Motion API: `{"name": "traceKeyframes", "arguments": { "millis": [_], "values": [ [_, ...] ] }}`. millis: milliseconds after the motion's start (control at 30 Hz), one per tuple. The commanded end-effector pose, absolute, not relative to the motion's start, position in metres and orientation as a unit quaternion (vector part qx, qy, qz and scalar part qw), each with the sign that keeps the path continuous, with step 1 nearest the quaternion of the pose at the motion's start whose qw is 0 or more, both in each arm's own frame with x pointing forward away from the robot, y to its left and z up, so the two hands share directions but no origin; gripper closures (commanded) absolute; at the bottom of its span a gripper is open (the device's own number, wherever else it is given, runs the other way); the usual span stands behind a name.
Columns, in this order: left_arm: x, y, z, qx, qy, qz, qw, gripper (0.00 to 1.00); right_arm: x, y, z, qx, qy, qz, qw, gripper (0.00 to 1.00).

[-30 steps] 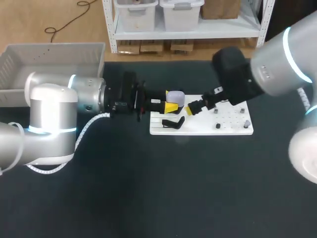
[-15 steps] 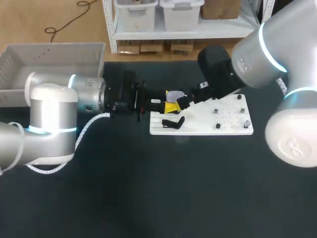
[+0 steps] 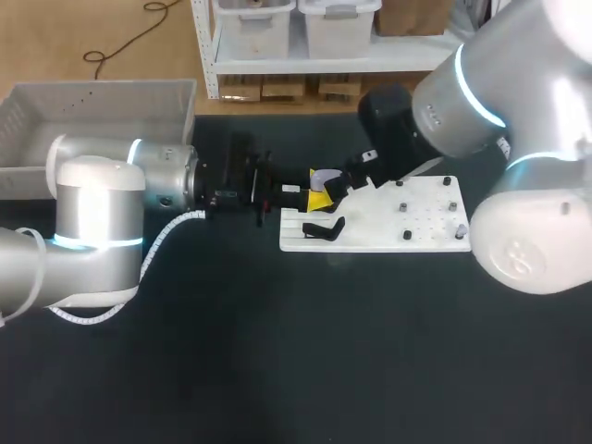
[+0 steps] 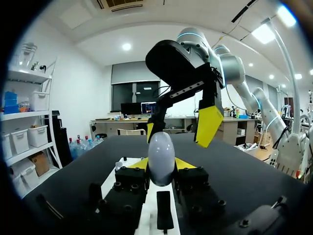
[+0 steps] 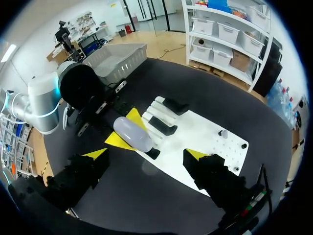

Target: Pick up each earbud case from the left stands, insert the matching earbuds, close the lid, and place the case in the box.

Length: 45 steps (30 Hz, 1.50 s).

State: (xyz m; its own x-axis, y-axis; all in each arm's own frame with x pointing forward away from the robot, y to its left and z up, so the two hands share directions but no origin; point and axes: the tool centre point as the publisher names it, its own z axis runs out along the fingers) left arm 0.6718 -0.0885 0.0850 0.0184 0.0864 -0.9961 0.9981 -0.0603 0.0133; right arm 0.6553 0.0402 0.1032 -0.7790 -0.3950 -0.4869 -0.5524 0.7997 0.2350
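At frame centre your left gripper (image 3: pixel 314 198) clamps a smooth, egg-shaped lavender earbud case (image 3: pixel 326 177); your right gripper (image 4: pixel 178 128) gapes beside it; flat white board (image 3: pixel 425 231) beneath.

The silver left arm (image 3: pixel 111 199) lay level from the left, its yellow-tipped left gripper (image 3: pixel 317 200) clamped on a lilac oval case (image 3: pixel 326 176). The yellow-tipped right gripper (image 3: pixel 342 185) hung spread just above.

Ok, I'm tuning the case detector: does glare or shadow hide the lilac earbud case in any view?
Head view: the earbud case is evenly lit, no glare. Left wrist view: bright ceiling lights sit behind it, but its face is readable. Right wrist view: a soft highlight on its top, a faint shadow on the white board beneath.
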Motion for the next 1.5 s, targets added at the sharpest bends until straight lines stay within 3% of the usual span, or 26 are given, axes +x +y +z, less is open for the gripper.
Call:
{"name": "traceKeyframes", "arguments": {
  "millis": [33,1133,1500],
  "values": [
    [0.670,-0.088,0.085,0.539,0.502,-0.487,0.469,1.00,0.659,0.040,0.101,-0.252,0.926,0.181,0.213,0.00],
    [0.670,-0.088,0.085,0.539,0.502,-0.487,0.469,1.00,0.681,0.017,0.132,-0.202,0.926,0.167,0.271,0.00],
    [0.670,-0.088,0.085,0.539,0.502,-0.487,0.469,1.00,0.663,-0.031,0.138,-0.217,0.939,-0.002,0.267,0.00]
  ]
}}
